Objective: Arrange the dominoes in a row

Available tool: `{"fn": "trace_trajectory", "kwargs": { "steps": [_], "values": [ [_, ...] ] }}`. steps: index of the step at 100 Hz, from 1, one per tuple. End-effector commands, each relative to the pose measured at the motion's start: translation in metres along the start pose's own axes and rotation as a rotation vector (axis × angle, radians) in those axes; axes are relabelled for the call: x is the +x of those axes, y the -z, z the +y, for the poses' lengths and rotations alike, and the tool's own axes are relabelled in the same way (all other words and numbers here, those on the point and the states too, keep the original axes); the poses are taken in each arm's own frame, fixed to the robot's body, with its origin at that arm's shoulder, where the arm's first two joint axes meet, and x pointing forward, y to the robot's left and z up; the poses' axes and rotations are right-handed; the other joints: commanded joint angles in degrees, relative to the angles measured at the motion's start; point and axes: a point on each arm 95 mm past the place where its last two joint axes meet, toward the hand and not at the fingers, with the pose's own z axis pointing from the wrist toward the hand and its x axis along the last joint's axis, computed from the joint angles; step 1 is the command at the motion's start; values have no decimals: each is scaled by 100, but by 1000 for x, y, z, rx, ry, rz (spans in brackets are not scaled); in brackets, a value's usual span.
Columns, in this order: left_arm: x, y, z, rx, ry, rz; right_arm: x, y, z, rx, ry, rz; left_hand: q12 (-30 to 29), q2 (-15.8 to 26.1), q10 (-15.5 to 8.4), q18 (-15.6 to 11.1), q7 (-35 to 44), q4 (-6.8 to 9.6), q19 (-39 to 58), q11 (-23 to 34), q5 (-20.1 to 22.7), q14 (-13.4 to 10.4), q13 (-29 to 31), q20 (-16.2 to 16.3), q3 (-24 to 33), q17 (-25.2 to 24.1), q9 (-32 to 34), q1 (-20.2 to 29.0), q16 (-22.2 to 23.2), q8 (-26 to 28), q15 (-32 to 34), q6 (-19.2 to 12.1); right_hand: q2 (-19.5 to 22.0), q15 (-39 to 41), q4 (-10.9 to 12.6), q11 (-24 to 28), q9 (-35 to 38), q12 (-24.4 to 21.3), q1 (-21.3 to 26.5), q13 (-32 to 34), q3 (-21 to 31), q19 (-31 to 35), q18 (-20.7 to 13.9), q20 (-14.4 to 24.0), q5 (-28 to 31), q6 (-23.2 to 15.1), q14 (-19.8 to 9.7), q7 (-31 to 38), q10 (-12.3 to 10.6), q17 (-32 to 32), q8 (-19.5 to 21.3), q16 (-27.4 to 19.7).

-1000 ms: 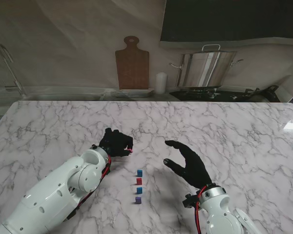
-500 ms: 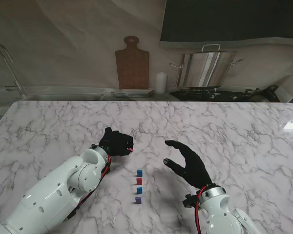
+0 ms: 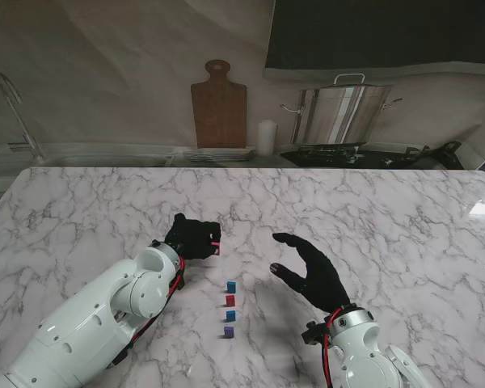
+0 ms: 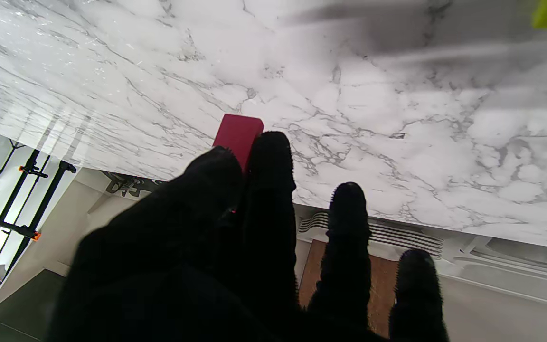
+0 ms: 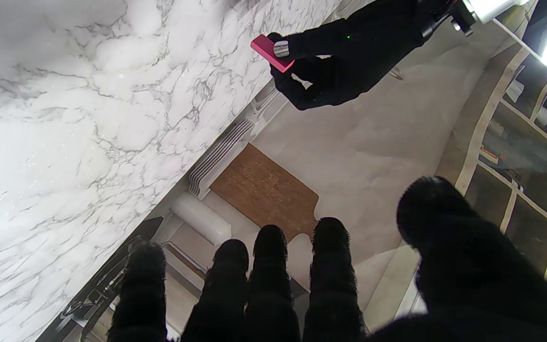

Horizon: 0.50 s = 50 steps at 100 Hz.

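My left hand (image 3: 192, 238) is shut on a pink-red domino (image 3: 217, 244), pinched between thumb and fingertip and held a little off the marble; the domino (image 4: 238, 137) sticks out past the fingers, and the right wrist view shows the same domino (image 5: 270, 52) in the left hand (image 5: 344, 61). Several small dominoes stand in a short row nearer to me: blue (image 3: 231, 286), red (image 3: 229, 301), blue (image 3: 229, 315) and purple (image 3: 228, 331). My right hand (image 3: 315, 273) hovers open to the right of the row, fingers spread, holding nothing.
The white marble table (image 3: 372, 210) stretches wide around the row. At the far wall stand a wooden cutting board (image 3: 219, 103), a white candle (image 3: 265, 137), stacked plates (image 3: 218, 153) and a steel pot (image 3: 343, 113) on a stove.
The left hand has turned slightly, moving the pink-red domino a touch to the right. The right hand and the row have not moved.
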Motion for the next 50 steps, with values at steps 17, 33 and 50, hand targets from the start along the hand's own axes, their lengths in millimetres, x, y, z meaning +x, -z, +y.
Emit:
{"fn": "trace_trajectory", "kwargs": {
  "steps": [17, 33, 50],
  "values": [
    [7, -1, 4, -2, 30, 3, -1, 1, -2, 6, 1, -4, -177, 101, 32, 103, 396, 180, 104, 122, -134, 86, -54, -108, 266, -66, -9, 174, -35, 297, -70, 135, 77, 1, 125, 86, -47, 39, 167, 80, 92, 47, -46, 70, -101, -56, -72, 80, -15, -20, 74, -35],
    [10, -2, 7, -5, 47, 1, -1, 1, -2, 6, 2, -4, 1005, 226, 104, 125, 62, 160, -494, 84, 217, 183, -635, 47, -761, -125, -402, 659, 278, -63, 104, -65, 73, 3, 125, 87, -44, 40, 166, 83, 93, 46, -44, 70, -97, -54, -73, 80, -17, -22, 74, -34],
    [14, -5, 11, -16, 47, 3, -1, 1, -3, 7, 3, -4, 1571, 281, 248, 114, 84, 166, -596, 647, 237, 143, -774, 180, -897, -121, -617, 683, 496, -136, 380, 212, 70, 1, 124, 87, -47, 40, 161, 79, 92, 46, -39, 71, -96, -52, -76, 81, -11, -22, 75, -35]
  ]
}}
